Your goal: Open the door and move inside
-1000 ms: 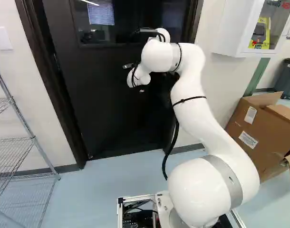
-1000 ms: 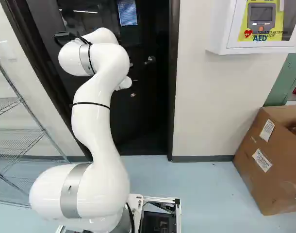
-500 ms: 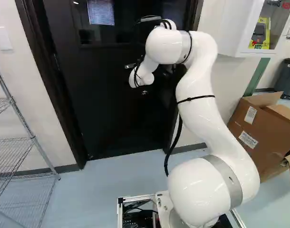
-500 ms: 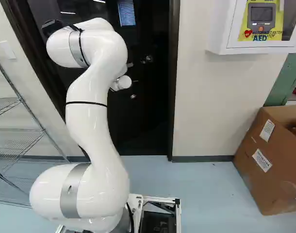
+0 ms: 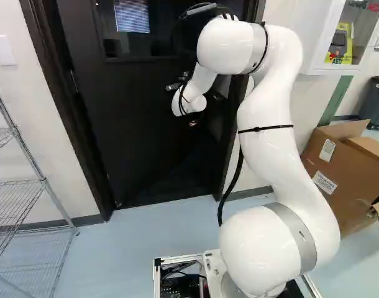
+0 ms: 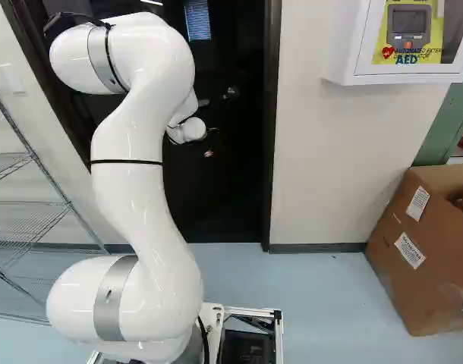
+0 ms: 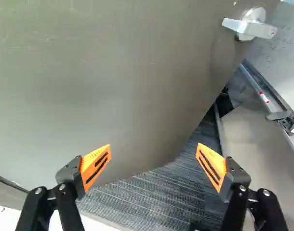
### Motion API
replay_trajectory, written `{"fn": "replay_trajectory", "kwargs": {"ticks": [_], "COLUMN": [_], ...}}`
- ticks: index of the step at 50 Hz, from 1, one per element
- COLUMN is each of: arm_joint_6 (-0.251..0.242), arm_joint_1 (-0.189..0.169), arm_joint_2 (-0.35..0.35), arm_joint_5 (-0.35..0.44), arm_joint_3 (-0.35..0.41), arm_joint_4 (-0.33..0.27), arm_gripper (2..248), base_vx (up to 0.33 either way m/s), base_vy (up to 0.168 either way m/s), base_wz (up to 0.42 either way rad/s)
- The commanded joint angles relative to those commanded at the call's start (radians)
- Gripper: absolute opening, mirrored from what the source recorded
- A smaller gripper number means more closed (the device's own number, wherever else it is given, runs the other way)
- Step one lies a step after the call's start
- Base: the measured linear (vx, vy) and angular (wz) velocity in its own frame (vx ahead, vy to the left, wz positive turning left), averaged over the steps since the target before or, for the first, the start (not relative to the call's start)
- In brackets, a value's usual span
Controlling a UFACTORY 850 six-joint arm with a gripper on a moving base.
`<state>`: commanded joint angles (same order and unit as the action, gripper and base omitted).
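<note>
The dark door (image 5: 133, 136) with a window fills the middle of the left base view. Only the tip of the gripper (image 5: 192, 123) shows there, below the white wrist and in front of the door. In the wrist view the gripper (image 7: 154, 156) is open, its orange pads wide apart with nothing between them. One finger stands over the door face (image 7: 113, 77), the other over a gap beside the door's edge, where dark ribbed flooring (image 7: 152, 197) shows. A silver lever handle (image 7: 250, 26) sits near that edge, well ahead of the fingers and untouched.
Wire shelving (image 5: 28, 186) stands left of the door. Right of it are the wall (image 6: 330, 167), a white AED cabinet (image 6: 398, 72) and an opened cardboard box (image 6: 414, 258) on the floor. Beside the gap, the wrist view shows a metal strip (image 7: 267, 96) with fittings.
The arm's elbow and forearm have risen and drawn back toward the base, while the wrist has shifted slightly rightward in the left base view. The base has not moved.
</note>
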<state>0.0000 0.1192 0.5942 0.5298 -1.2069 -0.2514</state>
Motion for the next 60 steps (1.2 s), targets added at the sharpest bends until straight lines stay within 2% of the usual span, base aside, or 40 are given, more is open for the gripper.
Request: {"fn": "replay_trajectory", "kwargs": {"ticks": [44, 60], "arm_joint_6": [0.0, 0.0], "arm_joint_1": [-0.029, -0.041], "arm_joint_2": [-0.205, -0.28], "arm_joint_5": [0.001, 0.036], "arm_joint_3": [0.266, 0.357], "arm_joint_4": [0.11, 0.149], "arm_gripper": [247, 247], "base_vx": [0.0, 0.0], "base_vy": [0.0, 0.0], "base_wz": [0.0, 0.0]}}
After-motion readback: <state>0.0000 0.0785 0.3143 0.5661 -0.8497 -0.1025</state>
